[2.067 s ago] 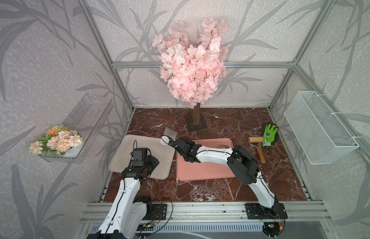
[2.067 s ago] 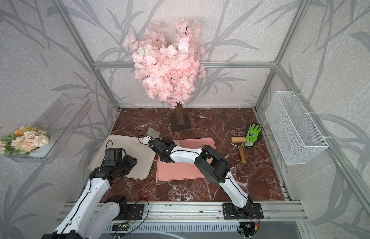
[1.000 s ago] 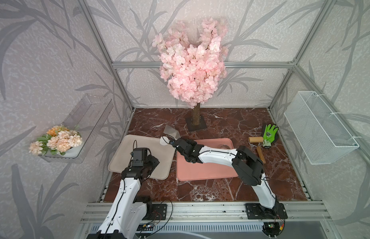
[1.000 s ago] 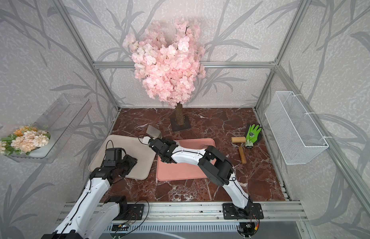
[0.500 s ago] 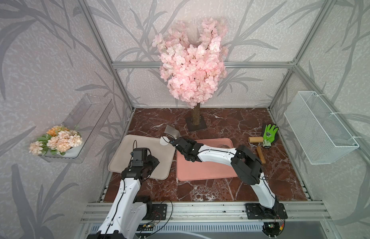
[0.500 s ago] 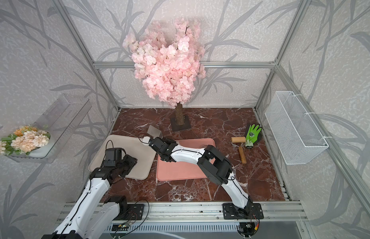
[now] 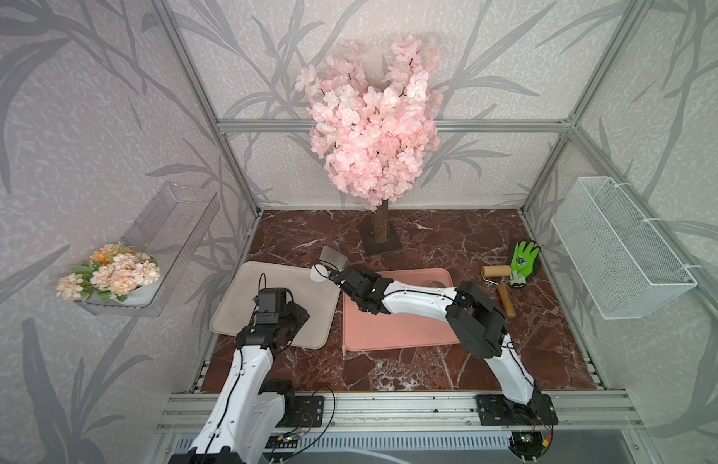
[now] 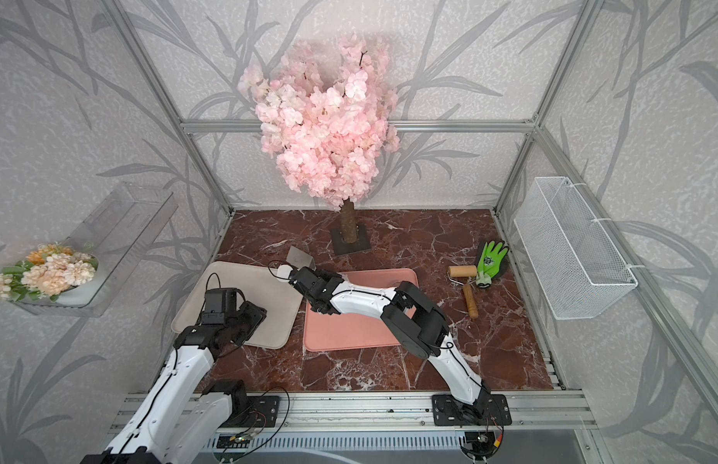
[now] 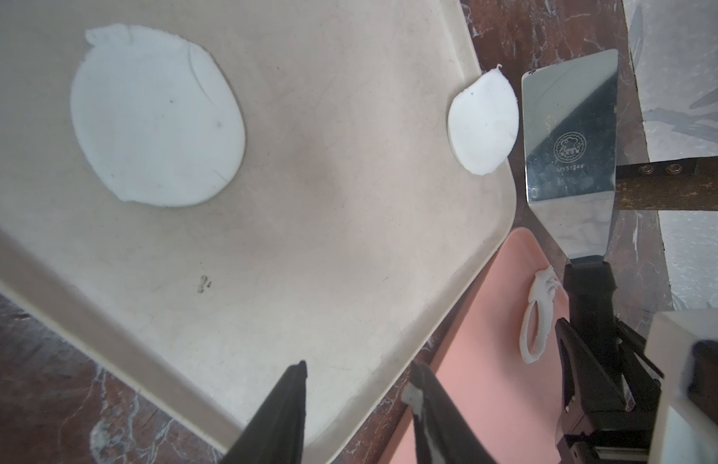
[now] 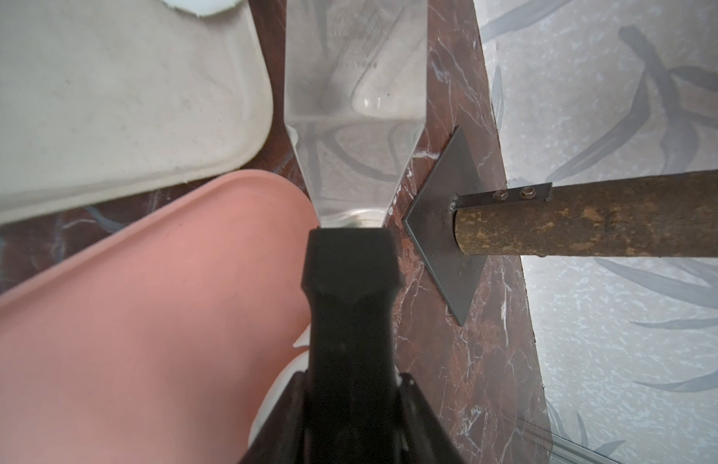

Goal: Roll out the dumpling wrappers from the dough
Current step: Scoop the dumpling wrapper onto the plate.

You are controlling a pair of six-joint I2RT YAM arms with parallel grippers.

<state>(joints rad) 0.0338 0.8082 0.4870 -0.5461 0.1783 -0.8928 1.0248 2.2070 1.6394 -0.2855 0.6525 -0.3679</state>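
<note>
One dumpling wrapper [image 7: 320, 274] [image 9: 483, 124], a thin white disc, rests on the far right corner rim of the beige tray [image 7: 244, 305]. A second wrapper [image 9: 156, 120] with a ragged edge lies flat further in on that tray. My right gripper [image 10: 351, 377] [image 7: 341, 279] is shut on the black handle of a spatula [image 9: 570, 132], whose metal blade hangs over the marble just beside the corner wrapper. A white dough loop [image 9: 538, 321] with a hole lies on the pink tray [image 7: 389, 337]. My left gripper [image 9: 360, 365] is open over the beige tray's near corner, holding nothing.
A clear ring cutter [image 7: 437, 284] sits at the pink tray's far right. A wooden rolling pin [image 7: 497, 271] and a green glove [image 7: 524, 259] lie on the marble to the right. The blossom tree's base plate [image 7: 380, 241] stands close behind the spatula blade.
The right arm has shifted only slightly with the spatula; the blade stays beside the corner wrapper. The left arm has not moved.
</note>
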